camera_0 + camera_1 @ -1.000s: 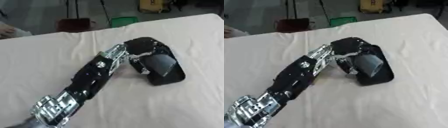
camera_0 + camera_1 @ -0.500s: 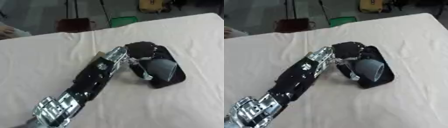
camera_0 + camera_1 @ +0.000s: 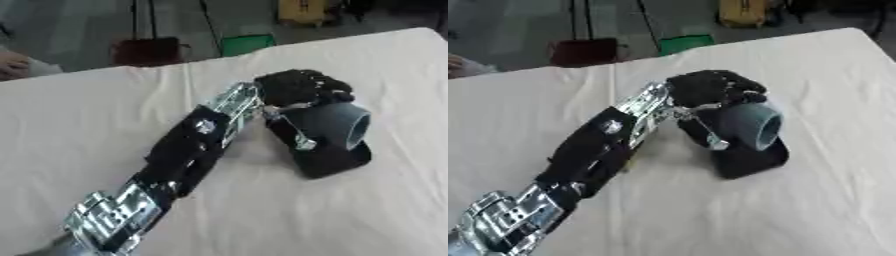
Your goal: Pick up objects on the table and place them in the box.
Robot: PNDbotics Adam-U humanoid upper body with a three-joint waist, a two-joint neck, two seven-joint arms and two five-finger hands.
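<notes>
Now, from the lower left, the robot's left arm reaches diagonally across the cream-covered surface. Its left hand has black fingers stretched out over the top of a grey cup, the hand open. The cup lies on its side, open mouth facing right, long axis running left to right. It sits on, or perhaps just above, a black box directly beneath the hand. The right hand shows in neither view.

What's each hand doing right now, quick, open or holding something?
Left hand: open, fingers stretched out over a grey cylinder above a black object.
Right hand: not in view.
</notes>
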